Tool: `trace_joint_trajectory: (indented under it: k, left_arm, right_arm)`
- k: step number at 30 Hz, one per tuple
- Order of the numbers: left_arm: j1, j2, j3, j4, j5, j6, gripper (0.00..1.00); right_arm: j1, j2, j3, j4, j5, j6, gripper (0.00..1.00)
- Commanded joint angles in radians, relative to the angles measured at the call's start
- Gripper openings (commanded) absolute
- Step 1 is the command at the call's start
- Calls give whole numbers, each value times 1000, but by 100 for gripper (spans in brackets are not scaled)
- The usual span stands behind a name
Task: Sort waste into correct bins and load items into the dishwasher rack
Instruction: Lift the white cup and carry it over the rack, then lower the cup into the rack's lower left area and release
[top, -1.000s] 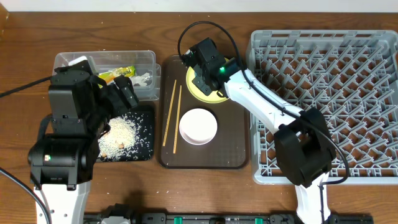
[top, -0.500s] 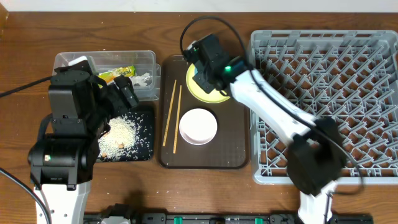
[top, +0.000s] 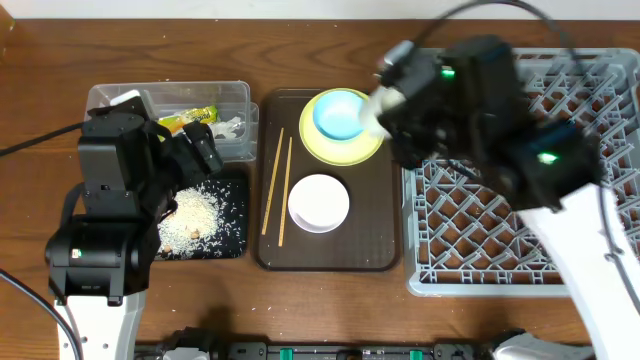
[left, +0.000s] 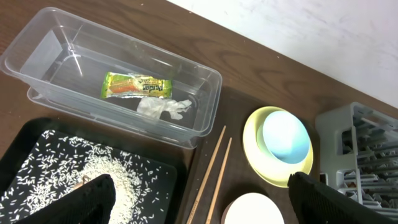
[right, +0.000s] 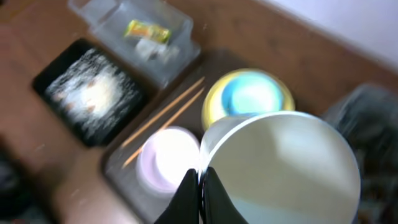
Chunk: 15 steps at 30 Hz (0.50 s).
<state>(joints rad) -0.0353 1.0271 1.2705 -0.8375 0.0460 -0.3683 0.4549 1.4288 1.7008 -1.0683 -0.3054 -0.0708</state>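
- Right gripper has lifted from the round yellow plate toward the large grey plastic dishwasher rack, pinched on the rim of a small white cup.
- Left gripper hangs wide and empty, well left of the rack.
- Advice: seat the cup between the rack's pegs before releasing.
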Motion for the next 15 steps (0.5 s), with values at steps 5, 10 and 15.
trace_joint_trajectory:
  k: [5,10,15]
  left_arm:
    - [4,5,14,0,-2,9,91]
    - [4,5,14,0,-2,9,91]
    - [4,5,14,0,-2,9,91]
  right_arm:
    - [-153,-72,-2,-244,-333,21,1]
    - [-204,-82,-7,-426,-503,-105,1]
    - [-248,-100,-61,-429,-625,-129,1]
